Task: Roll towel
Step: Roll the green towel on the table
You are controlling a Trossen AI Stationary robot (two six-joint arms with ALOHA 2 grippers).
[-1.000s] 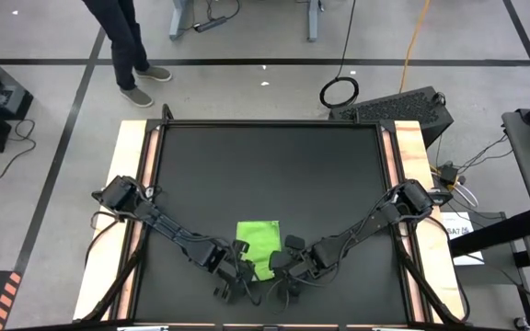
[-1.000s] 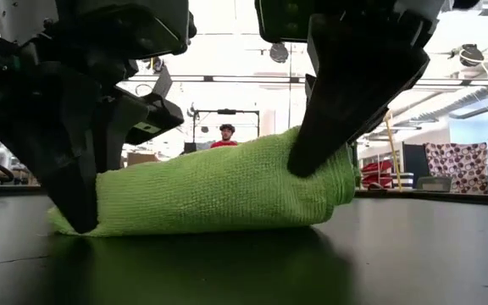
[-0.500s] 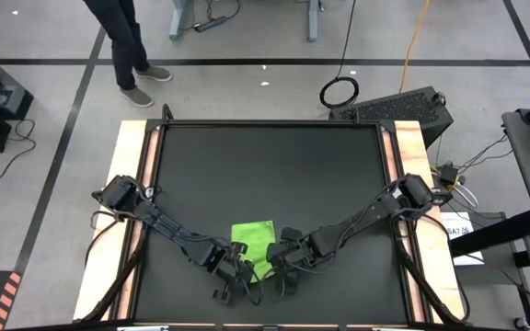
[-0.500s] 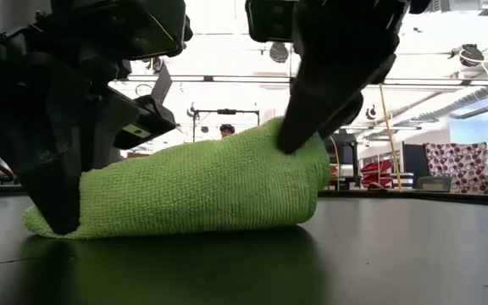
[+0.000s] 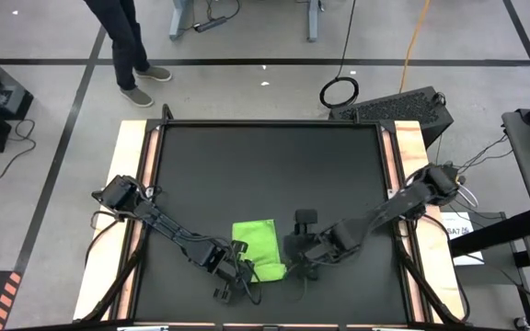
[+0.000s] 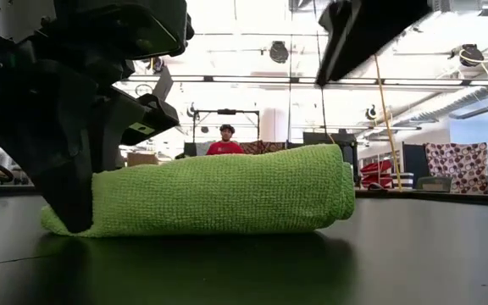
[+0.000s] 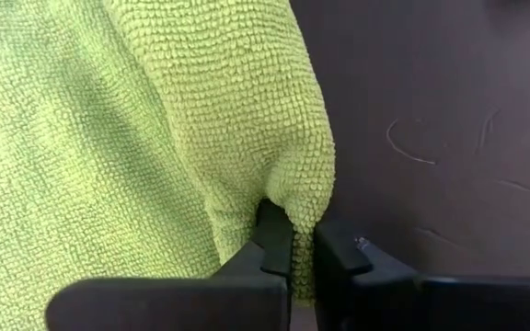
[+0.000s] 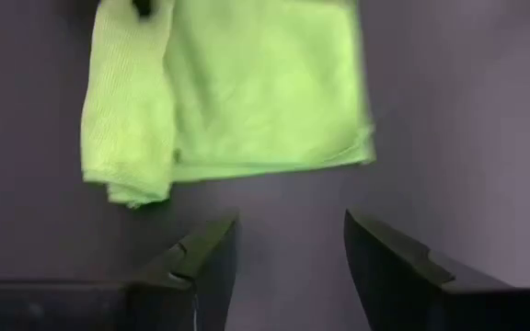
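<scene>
The lime-green towel (image 5: 258, 248) lies on the black table near its front edge, with its near part rolled into a thick fold (image 6: 219, 191). My left gripper (image 5: 240, 274) is shut on the towel's near left end (image 6: 70, 203). My right gripper (image 5: 304, 267) is open and empty just right of the towel, raised above the table (image 6: 371, 30). In the right wrist view the towel (image 8: 237, 92) lies ahead of that gripper's spread fingers (image 8: 288, 244). My left gripper pinches a bunched fold at the rolled towel's left end (image 7: 300, 207) between its two fingers (image 7: 274, 241). The fingers come from above, slanting down to the table. The towel lies on the table, slack.
The black table top (image 5: 265, 165) lies bare beyond the towel, with wooden side rails (image 5: 127, 184) left and right. A person's legs (image 5: 127, 46) stand on the floor past the far left corner. Another person (image 6: 225, 140) shows far off in the room.
My right gripper has let go of the towel's right end, risen and drawn back toward the table's right edge, its fingers now apart. The towel's right end, dented before, has settled level on the table. My left gripper has kept its hold on the left end.
</scene>
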